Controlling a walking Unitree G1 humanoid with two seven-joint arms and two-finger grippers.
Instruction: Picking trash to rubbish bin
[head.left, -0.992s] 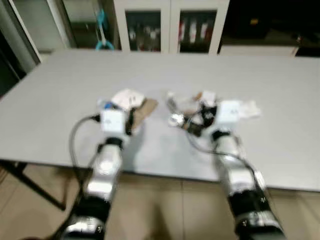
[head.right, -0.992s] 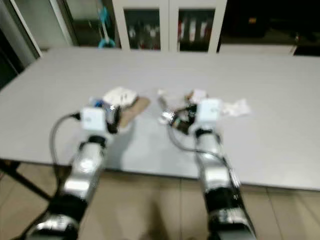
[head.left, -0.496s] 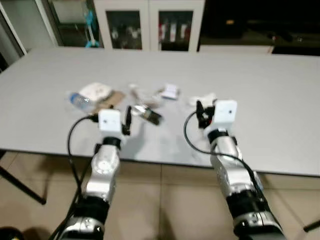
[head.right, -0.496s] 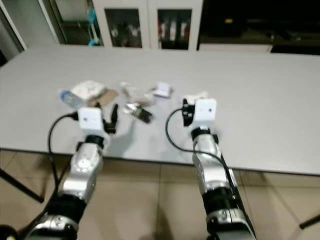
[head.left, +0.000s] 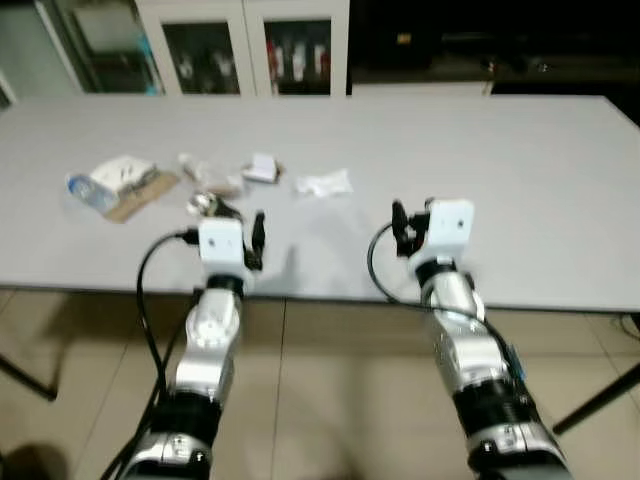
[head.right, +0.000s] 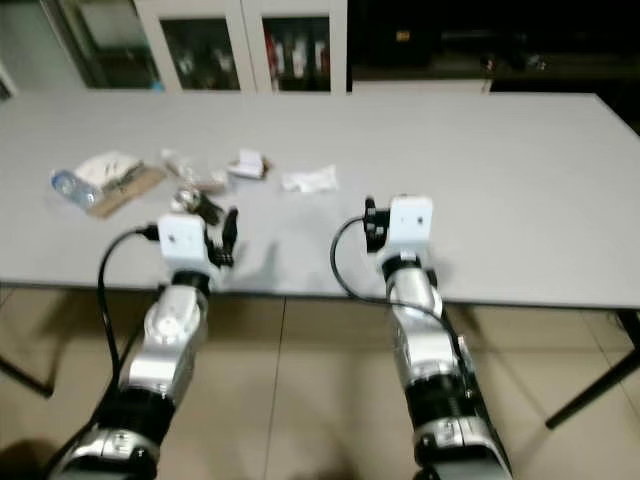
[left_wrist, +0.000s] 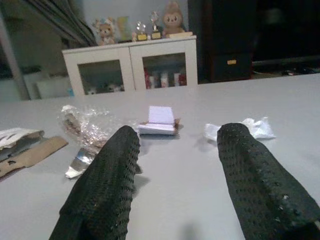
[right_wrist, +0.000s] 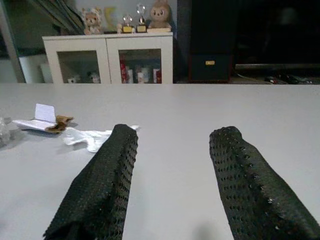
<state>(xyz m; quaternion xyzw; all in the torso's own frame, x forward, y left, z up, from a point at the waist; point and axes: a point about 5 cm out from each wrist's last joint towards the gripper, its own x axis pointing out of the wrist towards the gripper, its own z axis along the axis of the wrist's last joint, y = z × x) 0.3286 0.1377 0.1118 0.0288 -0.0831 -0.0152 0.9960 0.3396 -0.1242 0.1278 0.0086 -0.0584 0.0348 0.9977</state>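
Grey table, scattered trash, white glass-fronted cabinet, tiled floor

Grey table, tiled floor, white glass-door cabinet behind.

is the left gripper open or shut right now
Open. The left gripper has a wide gap between its black fingers, bare table showing through; it holds nothing.

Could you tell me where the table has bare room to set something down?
The table is bare right of the crumpled white wrapper, ahead of the right gripper. It is crowded far left, from the plastic bottle to the folded paper.
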